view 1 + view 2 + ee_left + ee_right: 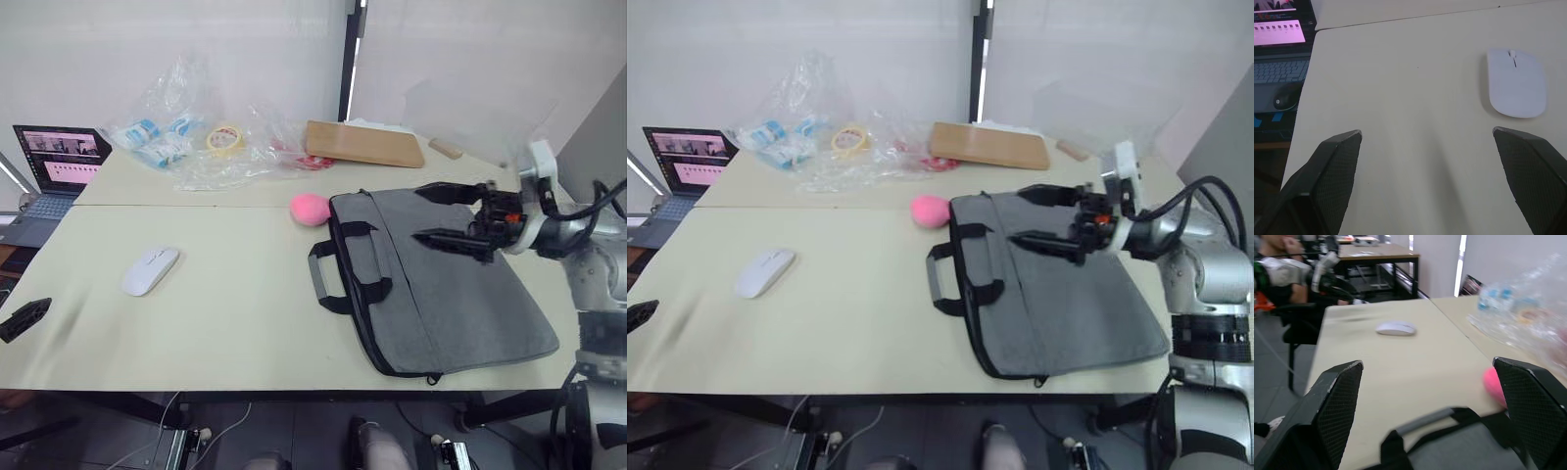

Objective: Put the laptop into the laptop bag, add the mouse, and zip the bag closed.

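The right gripper [453, 217] hangs well above the far half of the laptop bag [441, 294], its two black fingers spread wide and holding nothing. Directly under it lies the grey fabric of the bag, flat on the counter [235, 313]. The two black strap handles [343, 269] lie a little beyond the fingertips, toward the middle of the counter. I cannot tell whether the zipper is open or closed, and the silver laptop is not to be found on the counter — perhaps it is already inside, but this is only a guess. Such a wide opening over the bag suggests the gripper is about to take hold of an edge or a handle.

Just past the bag's far corner, still near this gripper, sits a fluffy pink ball [310, 209]; it is no part of the task.

The left gripper [24, 318] is low at the near left edge of the counter, also spread wide and empty. The mouse [150, 270] lies a little ahead of it and toward the centre, apart from the fingers, so it is placed well for this arm to pick up.

Farther away stand a small dark laptop [59, 166] with a lit screen, crumpled plastic bags [186, 137], a tape roll [225, 138] and a brown board [364, 144].
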Tool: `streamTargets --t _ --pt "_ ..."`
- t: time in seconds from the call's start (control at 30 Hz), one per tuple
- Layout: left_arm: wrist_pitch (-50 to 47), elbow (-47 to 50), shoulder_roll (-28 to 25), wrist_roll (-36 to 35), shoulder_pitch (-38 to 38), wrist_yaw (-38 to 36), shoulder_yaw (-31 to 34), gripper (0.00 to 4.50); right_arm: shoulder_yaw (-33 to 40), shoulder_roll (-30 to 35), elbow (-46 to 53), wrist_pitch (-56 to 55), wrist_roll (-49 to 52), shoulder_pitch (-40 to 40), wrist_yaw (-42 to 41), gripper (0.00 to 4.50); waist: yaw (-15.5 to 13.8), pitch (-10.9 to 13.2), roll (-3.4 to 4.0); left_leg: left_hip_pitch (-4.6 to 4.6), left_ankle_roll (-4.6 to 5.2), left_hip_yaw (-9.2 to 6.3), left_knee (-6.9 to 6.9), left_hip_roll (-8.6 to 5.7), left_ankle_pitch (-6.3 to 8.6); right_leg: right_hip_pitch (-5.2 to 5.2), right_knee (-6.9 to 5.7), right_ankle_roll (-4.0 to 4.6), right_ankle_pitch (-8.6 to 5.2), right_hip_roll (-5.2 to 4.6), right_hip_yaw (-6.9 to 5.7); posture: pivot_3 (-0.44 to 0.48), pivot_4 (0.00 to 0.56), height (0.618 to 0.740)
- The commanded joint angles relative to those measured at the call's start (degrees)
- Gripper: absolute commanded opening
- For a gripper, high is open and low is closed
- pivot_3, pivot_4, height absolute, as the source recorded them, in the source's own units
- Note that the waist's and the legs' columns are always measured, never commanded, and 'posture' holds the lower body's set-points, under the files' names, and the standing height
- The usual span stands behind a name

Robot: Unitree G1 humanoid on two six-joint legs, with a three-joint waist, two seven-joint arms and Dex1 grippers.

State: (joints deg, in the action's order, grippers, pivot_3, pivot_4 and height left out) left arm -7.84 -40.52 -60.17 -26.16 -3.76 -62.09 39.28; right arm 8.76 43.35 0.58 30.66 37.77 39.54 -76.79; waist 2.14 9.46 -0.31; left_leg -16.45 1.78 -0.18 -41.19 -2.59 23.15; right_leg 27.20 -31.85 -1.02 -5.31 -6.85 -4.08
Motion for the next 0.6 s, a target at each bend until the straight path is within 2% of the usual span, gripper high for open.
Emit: streamTargets --t 0.03,0.27,0.37,0.6 --pt "-0.8 2.8 -0.1 -1.6 1.5 0.0 2.5 4.50 0.5 -0.2 4.4 0.8 2.3 -0.7 1.2 4.48 0.1 0.0 -0.01 0.02 0.00 0.02 0.00 -0.01 0.00 -0.01 0.00 0.00 0.00 0.00 0.00 0.000 0.150 0.740" --pt "-7.3 12.2 1.6 -4.0 2.2 0.0 0.5 4.50 0.5 -0.6 5.2 0.9 2.6 -1.9 2.3 4.48 0.4 0.0 -0.02 0.07 -0.04 0.10 -0.01 0.01 0.01 -0.02 -0.07 0.05 -0.03 0.04 0.02 0.000 0.150 0.740" --pt "-8.2 14.8 3.6 -2.9 -2.3 1.9 -4.3 4.50 1.5 0.5 5.9 1.6 3.2 -3.2 2.0 4.48 0.1 0.0 -0.01 0.13 -0.04 0.11 -0.02 0.00 0.00 -0.07 -0.10 0.07 -0.04 0.05 0.05 0.000 0.150 0.740" --pt "-7.4 11.2 6.2 0.9 -12.8 3.5 -13.2 4.50 2.9 2.2 10.1 0.8 4.2 -7.6 1.6 4.48 0.4 0.0 -0.08 0.14 -0.04 0.09 -0.12 -0.04 0.00 -0.15 -0.13 0.08 -0.04 0.06 0.06 0.000 0.150 0.740"
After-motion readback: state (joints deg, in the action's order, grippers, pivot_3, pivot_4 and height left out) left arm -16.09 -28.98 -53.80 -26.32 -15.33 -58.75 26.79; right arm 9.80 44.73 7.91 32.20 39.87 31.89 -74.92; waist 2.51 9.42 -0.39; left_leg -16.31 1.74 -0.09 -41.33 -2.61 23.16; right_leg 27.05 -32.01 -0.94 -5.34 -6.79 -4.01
